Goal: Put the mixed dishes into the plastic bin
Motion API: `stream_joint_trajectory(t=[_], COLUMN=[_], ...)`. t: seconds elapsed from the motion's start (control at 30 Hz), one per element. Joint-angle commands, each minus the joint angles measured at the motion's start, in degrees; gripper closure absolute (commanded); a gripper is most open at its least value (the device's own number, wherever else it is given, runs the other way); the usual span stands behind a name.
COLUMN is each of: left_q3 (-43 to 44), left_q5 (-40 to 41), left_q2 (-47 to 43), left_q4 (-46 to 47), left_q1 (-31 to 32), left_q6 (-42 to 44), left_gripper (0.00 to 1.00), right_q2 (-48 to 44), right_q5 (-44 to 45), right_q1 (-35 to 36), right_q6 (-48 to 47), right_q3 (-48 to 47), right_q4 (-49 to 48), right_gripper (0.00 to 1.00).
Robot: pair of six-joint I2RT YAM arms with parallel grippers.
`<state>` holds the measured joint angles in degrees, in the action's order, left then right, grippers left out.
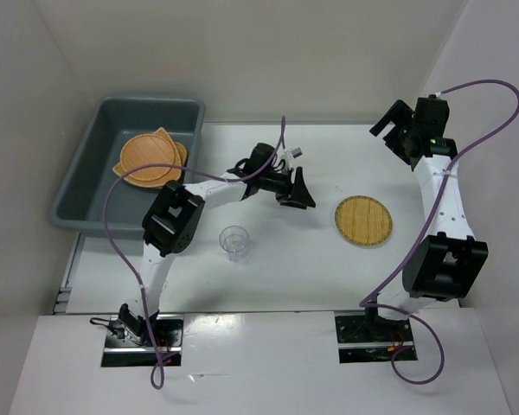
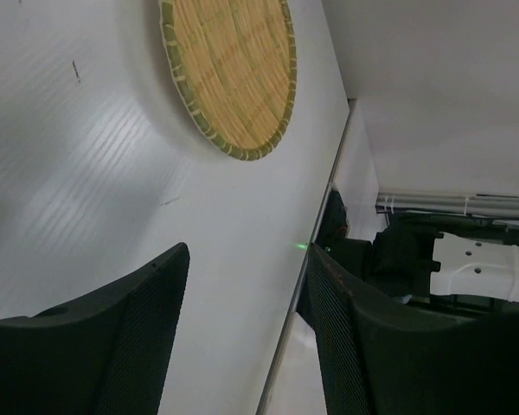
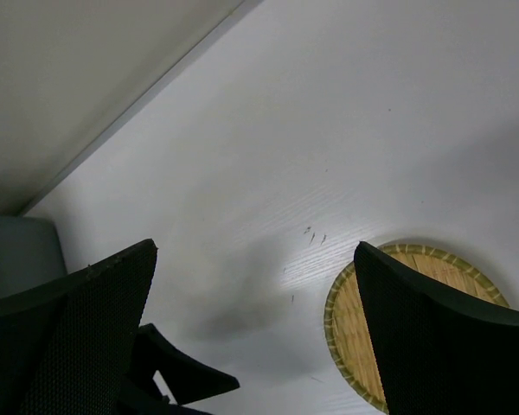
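Note:
The grey plastic bin stands at the far left and holds a stack of orange woven trays. A yellower round woven tray lies on the table right of centre; it also shows in the left wrist view and the right wrist view. A small clear plastic cup stands upright near the middle. My left gripper is open and empty, over the table between the bin and the round tray. My right gripper is open and empty, raised at the far right.
White walls close the table at the back and on both sides. The bin's corner shows in the right wrist view. The left arm's purple cable loops over the bin.

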<state>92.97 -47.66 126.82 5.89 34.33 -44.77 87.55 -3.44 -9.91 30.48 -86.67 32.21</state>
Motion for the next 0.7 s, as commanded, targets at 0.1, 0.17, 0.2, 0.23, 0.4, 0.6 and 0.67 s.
stream_joint_trajectory(t=[0.1, 0.17, 0.2, 0.23, 0.4, 0.6, 0.67], left_q3=[7.4, 10.0, 10.8, 11.6, 15.6, 20.6, 20.6], left_q5=[-2.0, 0.2, 0.8, 2.2, 6.4, 8.1, 8.1], left_q2=[9.1, 10.5, 11.9, 12.5, 16.4, 22.0, 22.6], left_q4=[4.6, 4.6, 4.6, 4.6, 4.6, 4.6, 4.6], left_q1=[1.9, 1.9, 2.5, 2.5, 4.3, 6.0, 6.5], left_q6=[-5.2, -5.9, -6.6, -7.2, -10.8, -14.6, -16.2], left_gripper=[0.37, 0.37, 0.37, 0.37, 0.37, 0.38, 0.38], right_q2=[-2.9, -3.4, -3.4, -4.0, -4.8, -6.0, -6.5], right_q5=[-0.1, -0.6, -0.6, -1.1, -2.4, -4.3, -4.3], right_q1=[-0.3, -0.3, -0.3, -0.3, -0.3, -0.3, -0.3], right_q6=[-0.3, -0.2, -0.2, 0.3, 0.3, 0.8, 0.8], right_q3=[0.5, 0.5, 1.1, 1.2, 2.4, 4.6, 5.1], right_q4=[-1.6, -2.1, -2.1, -2.8, -3.8, -5.0, -5.0], right_gripper=[0.00, 0.00, 0.00, 0.00, 0.00, 0.00, 0.00])
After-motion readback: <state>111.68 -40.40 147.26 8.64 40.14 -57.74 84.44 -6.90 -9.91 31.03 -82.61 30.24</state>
